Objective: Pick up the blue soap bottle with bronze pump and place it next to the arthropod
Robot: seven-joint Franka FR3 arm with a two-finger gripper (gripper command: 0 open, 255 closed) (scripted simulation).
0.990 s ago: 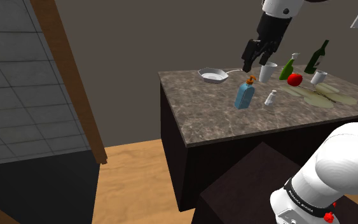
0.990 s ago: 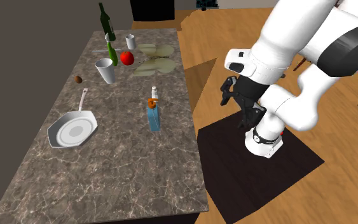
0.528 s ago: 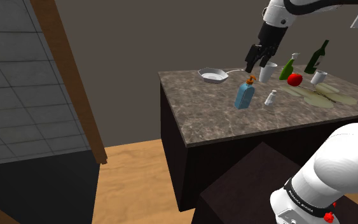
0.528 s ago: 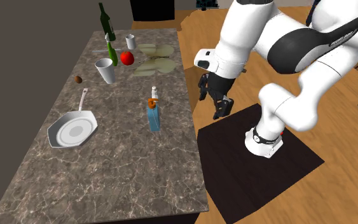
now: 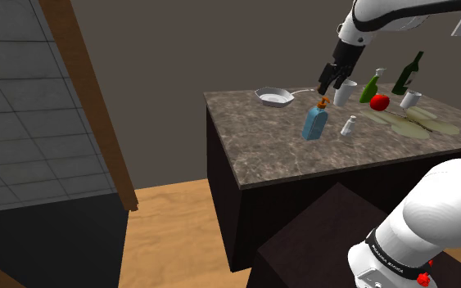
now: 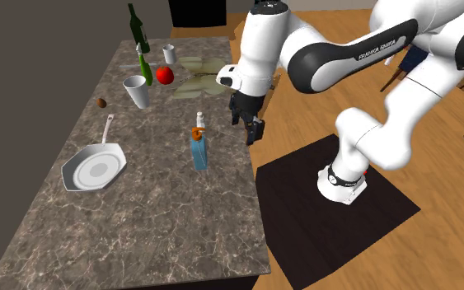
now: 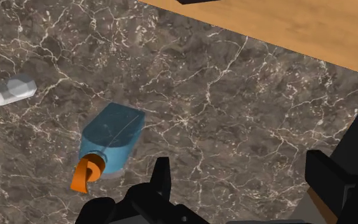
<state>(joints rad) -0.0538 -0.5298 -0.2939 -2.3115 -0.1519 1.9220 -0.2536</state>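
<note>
Approach stage: over the marble counter (image 6: 139,214) the empty gripper (image 7: 244,175), fingers apart, hovers near the upright blue soap bottle (image 6: 198,153). The bottle stands mid-counter, well apart from the flat arthropod (image 6: 197,74), so grasp, carry and placement appear to remain. Counted, largest first: one arthropod, one white pan (image 6: 94,171), two green bottles (image 6: 136,25), one soap bottle, two white cups (image 6: 137,91), one red fruit (image 6: 165,75), one small white bottle (image 6: 199,120), one brown nut-like object (image 6: 100,103).
</note>
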